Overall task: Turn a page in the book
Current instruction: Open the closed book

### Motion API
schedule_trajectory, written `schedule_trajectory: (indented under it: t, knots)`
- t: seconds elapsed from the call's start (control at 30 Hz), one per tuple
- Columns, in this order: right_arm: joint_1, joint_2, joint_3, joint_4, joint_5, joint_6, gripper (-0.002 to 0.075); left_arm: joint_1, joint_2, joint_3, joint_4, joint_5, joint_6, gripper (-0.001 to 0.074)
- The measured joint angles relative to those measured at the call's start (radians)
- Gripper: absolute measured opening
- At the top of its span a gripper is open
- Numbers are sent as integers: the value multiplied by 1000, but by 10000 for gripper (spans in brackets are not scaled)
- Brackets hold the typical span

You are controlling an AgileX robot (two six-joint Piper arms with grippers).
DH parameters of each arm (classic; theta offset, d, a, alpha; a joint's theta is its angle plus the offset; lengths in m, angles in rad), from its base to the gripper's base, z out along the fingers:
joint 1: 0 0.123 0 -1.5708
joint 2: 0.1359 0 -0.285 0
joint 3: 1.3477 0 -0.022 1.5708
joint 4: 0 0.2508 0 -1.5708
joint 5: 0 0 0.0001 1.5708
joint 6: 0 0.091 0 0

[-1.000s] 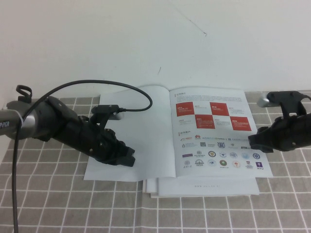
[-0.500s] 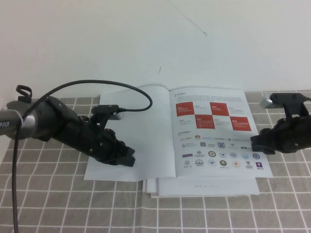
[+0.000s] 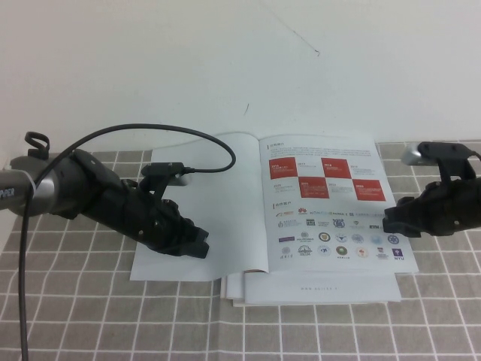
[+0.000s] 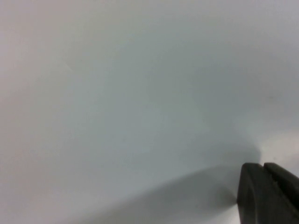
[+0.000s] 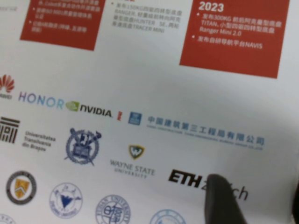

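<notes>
The right claw [image 3: 389, 222], jaws spread, sits at the outer edge of the thin white glossy booklet [image 3: 331, 218] (spine lies beyond, leftward); the left claw [image 3: 197, 248], pressed together, pins the blank page.

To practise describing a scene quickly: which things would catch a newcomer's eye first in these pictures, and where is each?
The open book lies mid-table, its right-hand page showing red squares and logo rows. The left gripper presses shut on the blank left-hand page, a black cable looping above it. The right gripper sits at the printed page's outer edge, one finger over the ETH logo in the right wrist view.
</notes>
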Motion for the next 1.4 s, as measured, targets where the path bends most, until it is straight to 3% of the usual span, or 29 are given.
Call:
schedule_trajectory:
  t: [0.63,1.0,1.4]
  knots:
    - [-5,-23,0,422,151,-373,320,0,0,0,0,0,-6,-4]
    - [-5,-24,0,520,219,-482,320,0,0,0,0,0,-6,-4]
    - [44,1,-2,687,418,-652,320,0,0,0,-8,0,-6,-4]
